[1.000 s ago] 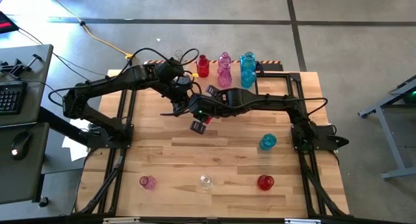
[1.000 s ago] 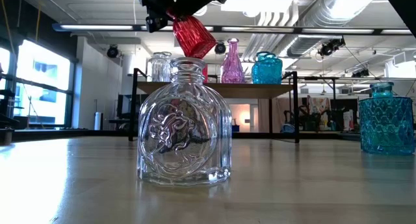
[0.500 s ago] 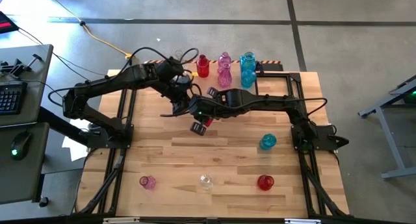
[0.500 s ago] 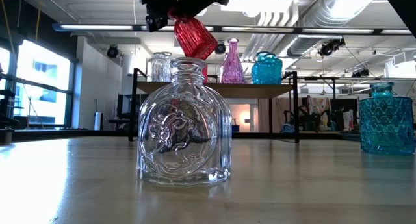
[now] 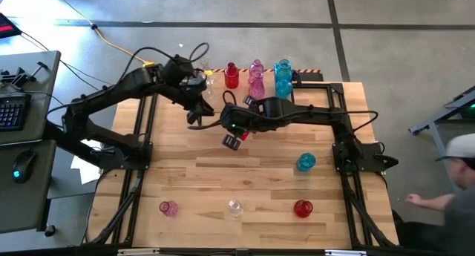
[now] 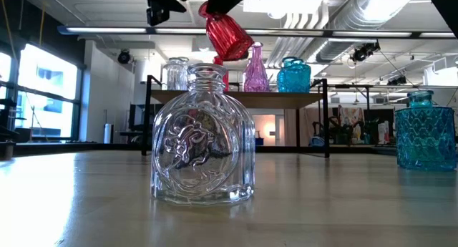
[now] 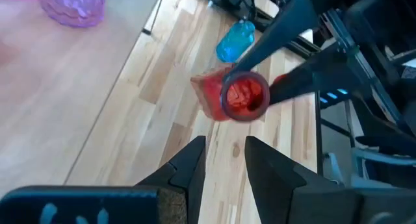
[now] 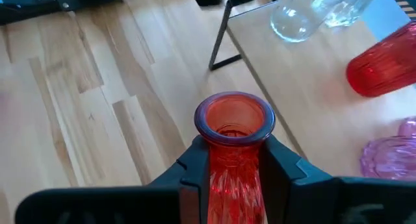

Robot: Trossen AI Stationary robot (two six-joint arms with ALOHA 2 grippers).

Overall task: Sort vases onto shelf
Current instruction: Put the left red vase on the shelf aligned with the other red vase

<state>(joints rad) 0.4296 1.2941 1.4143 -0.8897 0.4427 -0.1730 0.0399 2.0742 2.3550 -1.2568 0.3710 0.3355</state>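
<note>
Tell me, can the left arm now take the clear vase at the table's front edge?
Probably not easily: the left gripper is empty, but the clear vase stands far away at the front.

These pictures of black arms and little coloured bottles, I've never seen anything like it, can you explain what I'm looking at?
Two robot arms work at a wooden table. One camera looks straight down, one sits at tabletop height, and one rides on each wrist. The right gripper holds a red vase in the air, tilted. The left gripper is empty, jaws apart, pointing at that vase. Pink, clear, red and blue vases stand on the table. More stand on the small shelf at the back.
</note>
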